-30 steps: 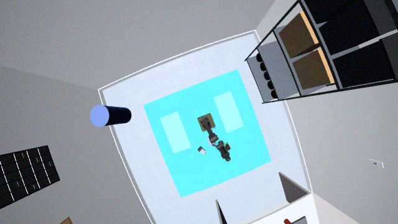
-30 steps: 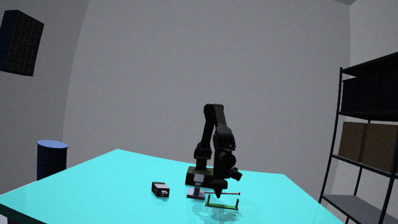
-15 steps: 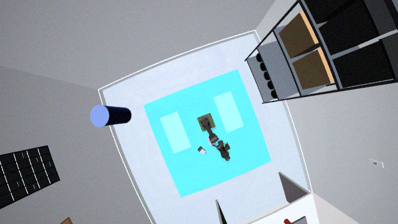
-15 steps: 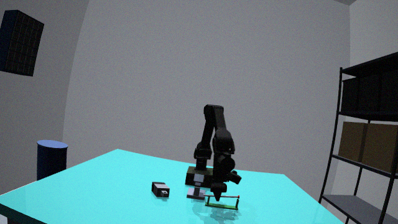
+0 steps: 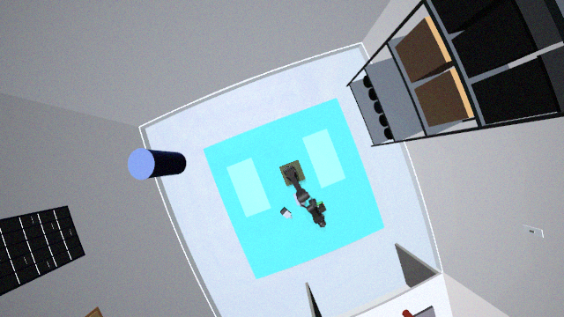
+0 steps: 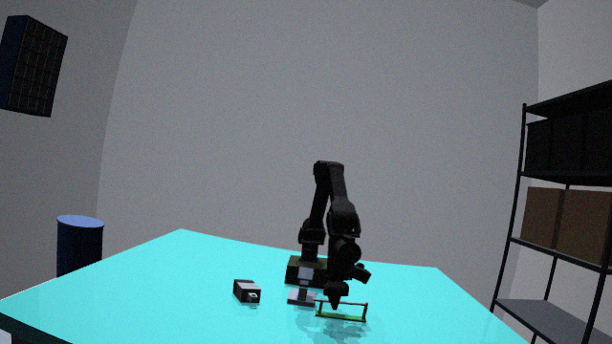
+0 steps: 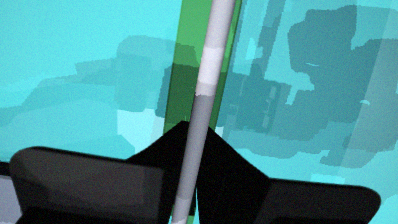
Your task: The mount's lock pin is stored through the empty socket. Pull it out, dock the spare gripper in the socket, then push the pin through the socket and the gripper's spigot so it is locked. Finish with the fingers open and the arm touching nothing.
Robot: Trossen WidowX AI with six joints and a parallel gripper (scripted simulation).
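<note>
My gripper (image 6: 335, 305) (image 7: 192, 130) points down and is shut on the lock pin (image 6: 355, 303) (image 7: 210, 62), a thin grey rod with a red end. The pin lies level, about at the post tops of the green rack (image 6: 341, 316) (image 7: 186, 35); whether it touches them I cannot tell. The mount (image 6: 297, 297) stands left of the rack in the exterior view, its upright socket clear of the pin. The spare gripper (image 5: 286, 213) (image 6: 247, 291), a dark and light block with a small pale spigot, lies on the table left of the mount.
The arm's base (image 5: 300, 166) (image 6: 294, 272) stands behind the mount. The arm bends over the rack and partly hides it in the top view. Two pale rectangles (image 5: 248, 187) (image 5: 323, 158) show on the cyan table top (image 5: 264, 260) (image 6: 167, 277).
</note>
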